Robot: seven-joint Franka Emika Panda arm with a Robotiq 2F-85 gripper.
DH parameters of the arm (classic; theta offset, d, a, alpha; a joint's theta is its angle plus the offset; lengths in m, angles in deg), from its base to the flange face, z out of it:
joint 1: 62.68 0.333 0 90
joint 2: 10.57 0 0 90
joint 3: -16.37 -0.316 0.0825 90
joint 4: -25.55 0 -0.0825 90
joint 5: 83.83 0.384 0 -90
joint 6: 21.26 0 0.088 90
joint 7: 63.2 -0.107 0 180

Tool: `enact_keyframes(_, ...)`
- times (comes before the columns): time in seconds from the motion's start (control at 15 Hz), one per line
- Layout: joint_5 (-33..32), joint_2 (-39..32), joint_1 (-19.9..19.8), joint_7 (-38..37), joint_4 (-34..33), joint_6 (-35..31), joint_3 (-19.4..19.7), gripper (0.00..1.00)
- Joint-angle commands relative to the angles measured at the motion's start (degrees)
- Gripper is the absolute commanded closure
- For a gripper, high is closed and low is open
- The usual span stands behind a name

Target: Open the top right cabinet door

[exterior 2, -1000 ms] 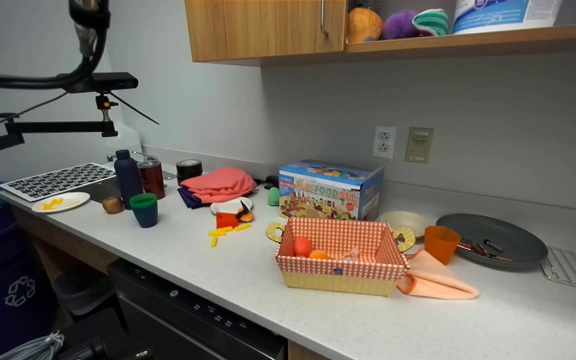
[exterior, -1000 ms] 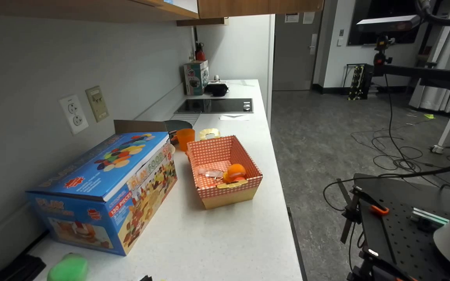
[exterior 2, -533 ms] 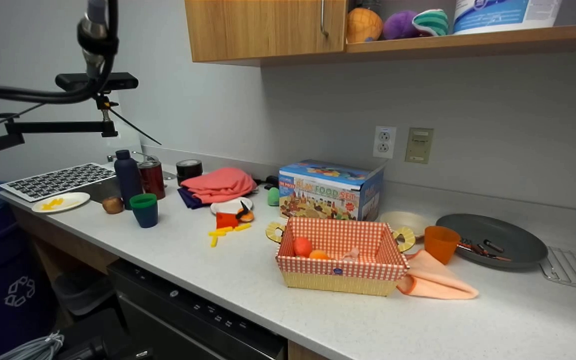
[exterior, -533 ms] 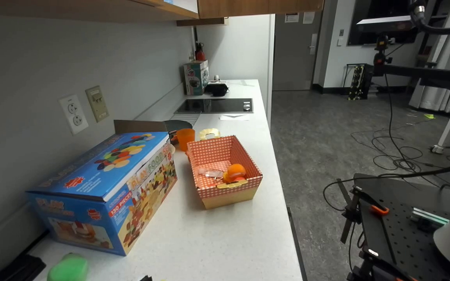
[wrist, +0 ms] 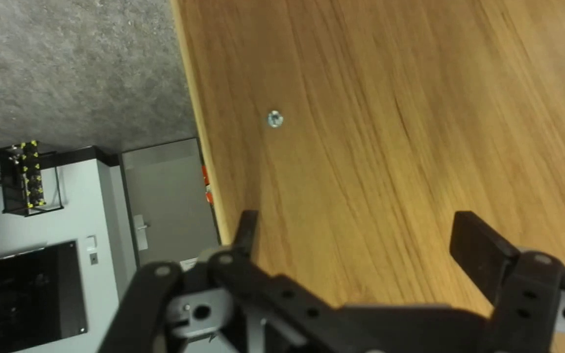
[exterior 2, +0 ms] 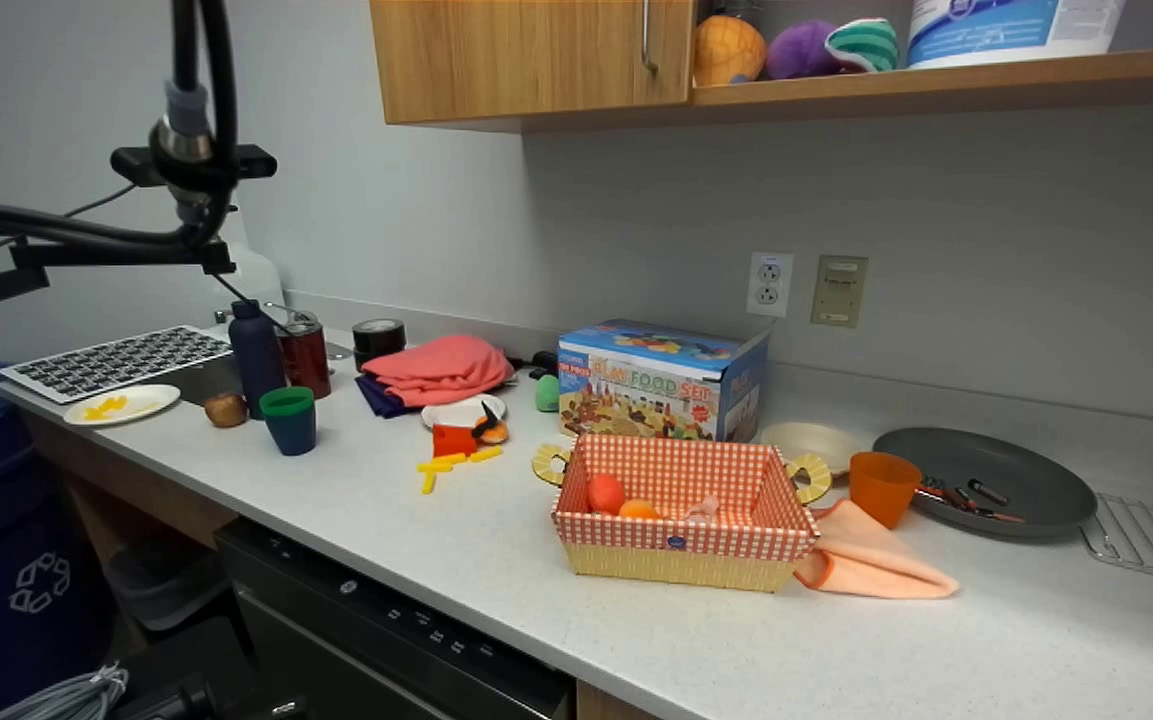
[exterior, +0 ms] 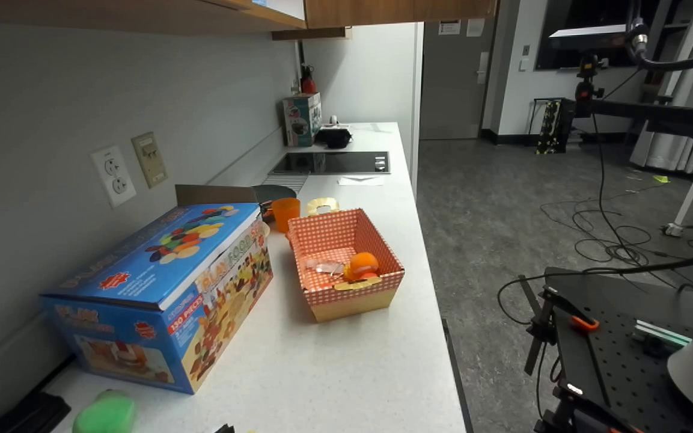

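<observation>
The top right cabinet door (exterior: 442, 9) is a plain light-brown panel at the top of an exterior view. It stands out from the cabinet front, and only its lower part shows. In the wrist view, its wooden face (wrist: 360, 137) fills most of the picture, with one screw head near the free edge on the left. My gripper (wrist: 353, 230) is open, with nothing between its fingers but the panel beyond. One finger is near the free edge. I cannot tell whether a finger touches the panel. The gripper is out of both exterior views.
A closed cabinet door (exterior 2: 536, 65) with a metal handle is left of the open shelf (exterior 2: 956, 80) holding plush toys and a tub. Below are the play food box (exterior 2: 636, 395) and checked basket (exterior 2: 681, 565). A camera mount (exterior 2: 121, 255) stands near my arm's black cable (exterior 2: 66, 228).
My arm's cable and connector have moved down in both exterior views, and leftward in the view along the counter. The cabinet door's free edge has shifted very slightly left there. The counter items are unchanged.
</observation>
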Motion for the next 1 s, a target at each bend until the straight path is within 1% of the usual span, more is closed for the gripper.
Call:
enact_keyframes(0.0, -5.5, -0.8, -1.5, -6.1, -0.5, -1.1, -0.4, 0.00)
enact_keyframes(0.13, -5.8, 0.1, -0.1, -6.0, 0.3, -0.4, 0.2, 0.00)
enact_keyframes(0.27, -1.0, 2.2, 3.0, -0.6, 2.1, 1.5, 1.2, 0.00)
enact_keyframes(0.33, 3.8, 4.0, 5.6, 3.9, 4.0, 3.2, 1.8, 0.00)
enact_keyframes(0.6, 12.9, 10.1, 9.3, 11.4, 10.0, 8.4, -0.8, 0.00)
enact_keyframes(0.93, 23.4, 16.9, 14.5, 20.6, 15.0, 18.0, -2.8, 0.00)
